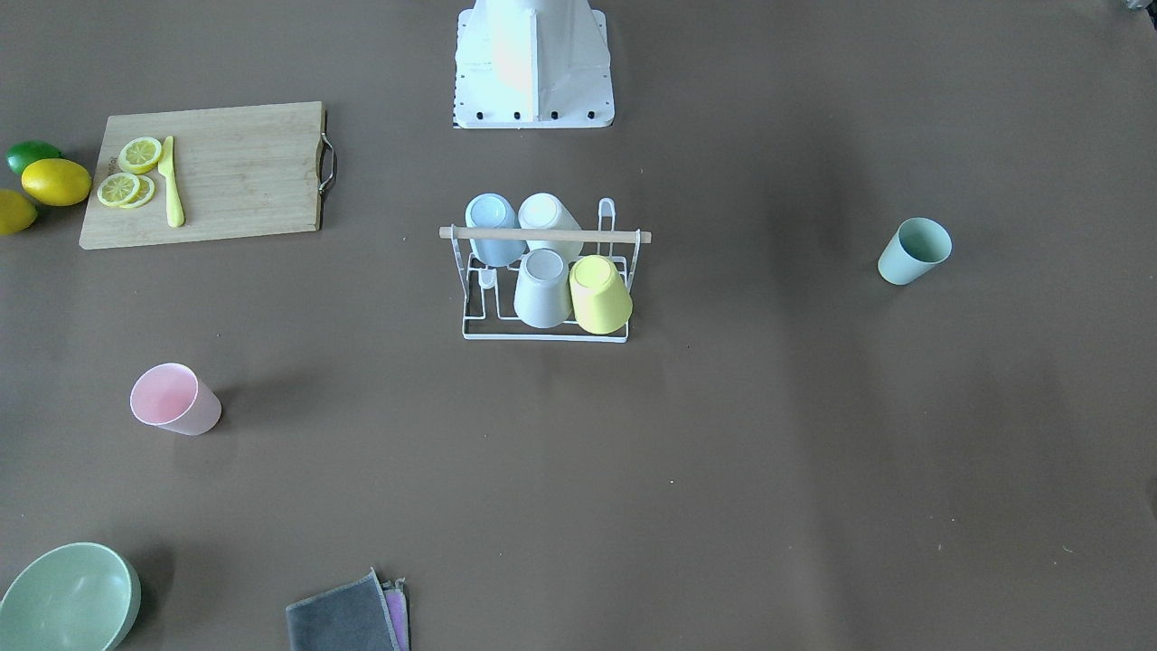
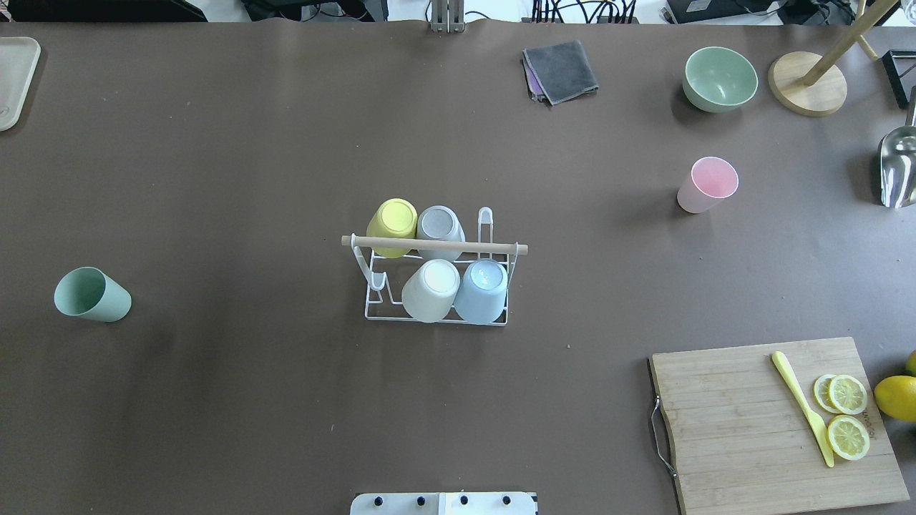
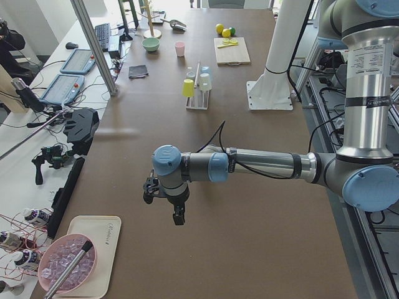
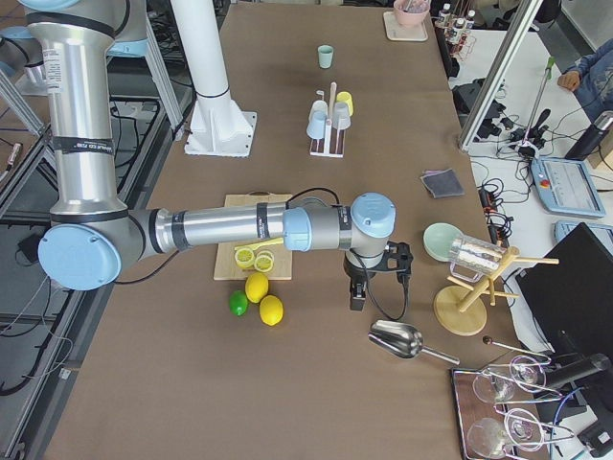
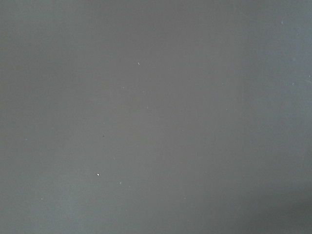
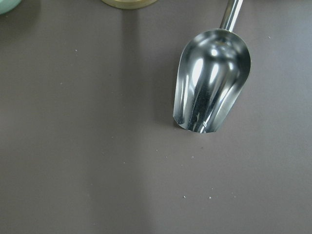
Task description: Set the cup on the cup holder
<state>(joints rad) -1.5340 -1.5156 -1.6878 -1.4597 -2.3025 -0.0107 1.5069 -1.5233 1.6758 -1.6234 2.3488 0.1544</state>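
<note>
— The cups?
— Overhead: green cup [image 2: 93, 294] at the cup holder's [image 2: 436, 245] nine o'clock, pink cup [image 2: 707, 185] at two, on the desk [image 2: 215, 143].
— Hands spread?
— Cannot tell for left hand [image 3: 177, 217] or right hand [image 4: 357, 297].

Your overhead and front-facing cameras look steeply down from opposite sides, sharing the cup holder [image 2: 494, 247]; the side cameras look along the worktop [image 3: 249, 224] from its ends; wrist cameras face down, close.

Left gripper [image 3: 178, 217] and right gripper [image 4: 356, 300] (side views only) are unreadable.
</note>
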